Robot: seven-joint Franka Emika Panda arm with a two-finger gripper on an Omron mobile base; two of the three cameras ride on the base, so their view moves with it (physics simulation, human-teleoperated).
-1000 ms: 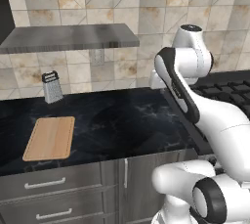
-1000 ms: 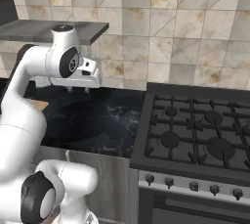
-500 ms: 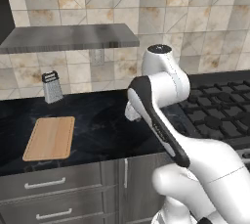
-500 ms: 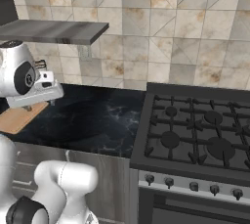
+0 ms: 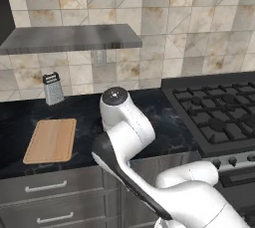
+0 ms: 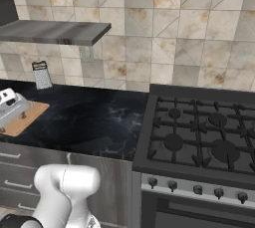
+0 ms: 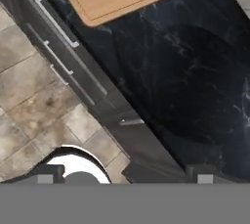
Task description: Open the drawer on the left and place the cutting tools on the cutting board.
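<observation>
Drawer [image 5: 46, 187] front shut, contents hidden

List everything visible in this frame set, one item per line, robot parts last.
cutting board: one, light tan wood, flat on the black counter above the drawers, nothing on it.
box grater: one, metal with dark handle, upright at the back of the counter beyond the board.
drawer: grey fronts with silver bar handles, stacked under the board, all shut.
counter: one, black marbled, between board and stove.
stove: one, black gas hob with knobs, right of the counter.
shelf: one, grey, on the tiled wall.
arm: one, white, bent over the counter edge.
end effector: one, open, holding nothing, above the cabinet fronts.
</observation>
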